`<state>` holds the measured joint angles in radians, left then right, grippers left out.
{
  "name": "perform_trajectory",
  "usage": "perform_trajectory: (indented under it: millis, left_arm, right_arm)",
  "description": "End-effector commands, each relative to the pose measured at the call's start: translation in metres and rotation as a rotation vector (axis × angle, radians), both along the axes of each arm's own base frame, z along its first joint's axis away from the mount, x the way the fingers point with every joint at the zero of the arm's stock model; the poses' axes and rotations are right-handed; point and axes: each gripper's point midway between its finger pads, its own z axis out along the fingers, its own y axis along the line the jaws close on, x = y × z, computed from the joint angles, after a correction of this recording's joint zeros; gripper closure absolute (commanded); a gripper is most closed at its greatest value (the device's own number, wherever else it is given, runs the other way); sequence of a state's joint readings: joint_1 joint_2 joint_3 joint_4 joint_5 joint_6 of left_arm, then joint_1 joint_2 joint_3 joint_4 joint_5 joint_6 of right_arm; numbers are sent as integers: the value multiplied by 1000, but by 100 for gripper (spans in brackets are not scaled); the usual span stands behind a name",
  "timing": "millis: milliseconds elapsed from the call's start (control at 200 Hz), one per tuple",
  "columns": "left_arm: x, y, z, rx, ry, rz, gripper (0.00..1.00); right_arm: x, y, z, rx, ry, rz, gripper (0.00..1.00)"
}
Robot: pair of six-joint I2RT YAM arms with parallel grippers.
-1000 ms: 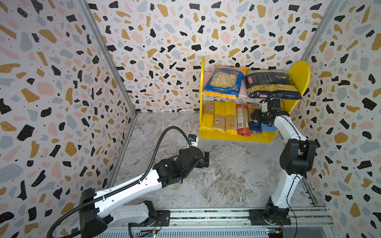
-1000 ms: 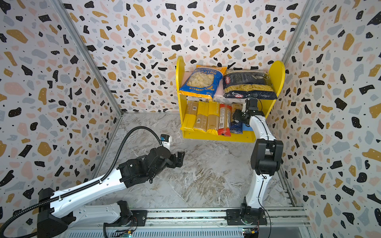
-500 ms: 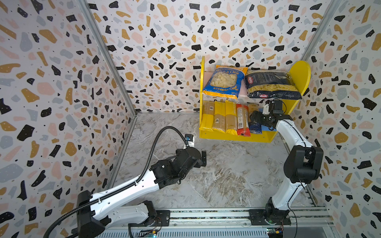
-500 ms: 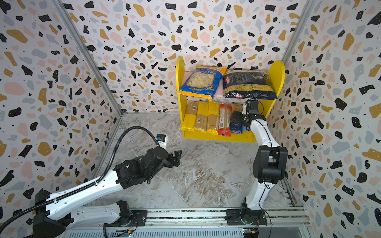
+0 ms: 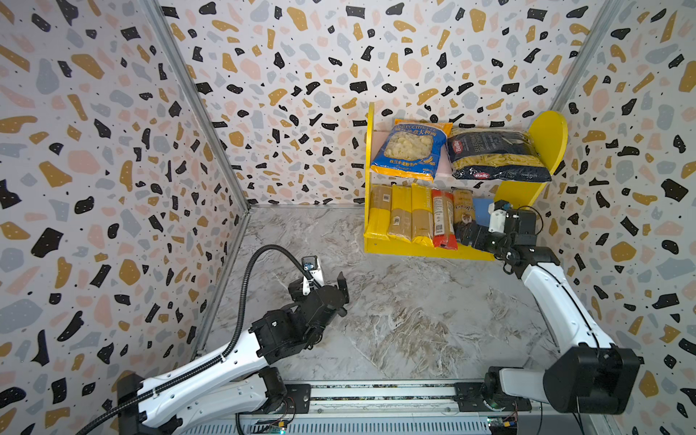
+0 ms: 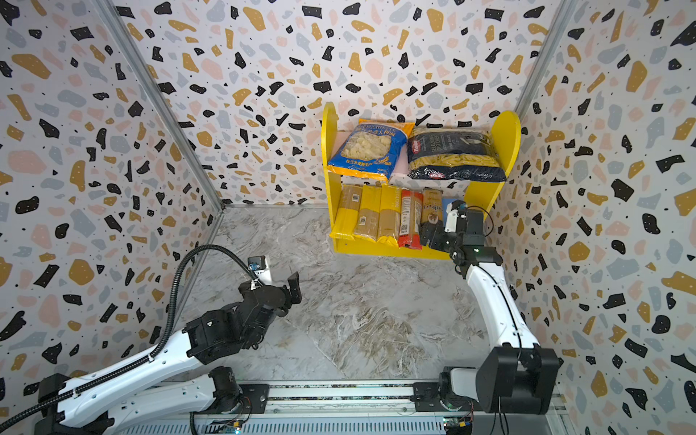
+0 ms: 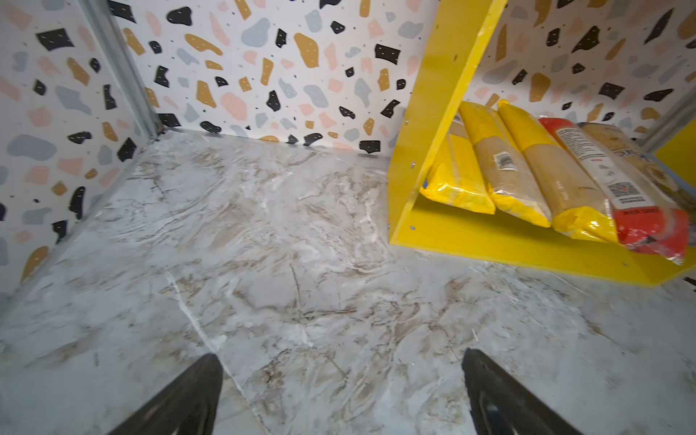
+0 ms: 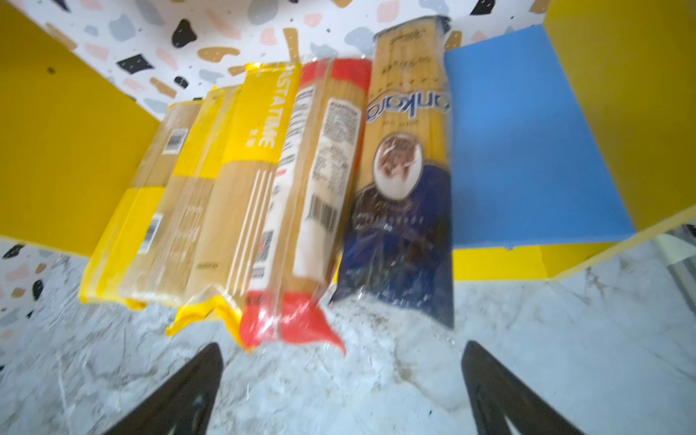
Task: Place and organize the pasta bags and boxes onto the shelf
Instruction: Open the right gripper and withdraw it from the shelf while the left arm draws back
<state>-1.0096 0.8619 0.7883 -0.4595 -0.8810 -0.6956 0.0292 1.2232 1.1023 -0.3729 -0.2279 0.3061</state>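
Note:
The shelf (image 5: 548, 139) stands at the back right. On its pink upper board lie the blue-orange orecchiette bag (image 5: 410, 150) and the navy Barilla bag (image 5: 497, 154). The lower tier holds three yellow spaghetti packs (image 5: 401, 214), a slim red pack (image 5: 443, 220) and a blue-ended pack (image 5: 463, 214), side by side, front ends past the board's edge. My right gripper (image 5: 469, 235) is open just in front of the blue-ended pack (image 8: 406, 188), holding nothing. The left gripper (image 5: 322, 288) is open over the bare floor, well left of the shelf (image 7: 433, 113).
A strip of the blue lower board (image 8: 519, 143) shows bare to the right of the blue-ended pack. Speckled walls (image 5: 282, 94) close in the marbled floor (image 5: 414, 320) on three sides. A rail with both arm bases (image 5: 376, 395) runs along the front.
The right gripper has opened, let go of the blue-ended pack and backed slightly away from the shelf. The left arm has drawn back a little toward the left.

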Motion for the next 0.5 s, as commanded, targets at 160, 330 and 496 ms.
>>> perform_trajectory:
  millis: [160, 330, 496]
  left_arm:
    - [-2, 44, 5, 15, -160, 174, 1]
    - [-6, 71, 2, 130, -232, 308, 0]
    - [-8, 86, 3, 288, -284, 480, 0]
  right_arm:
    - [-67, 25, -3, -15, -52, 72, 1]
    - [-88, 22, -29, -38, -50, 21, 1]
    - [-95, 24, -29, -115, -160, 32, 1]
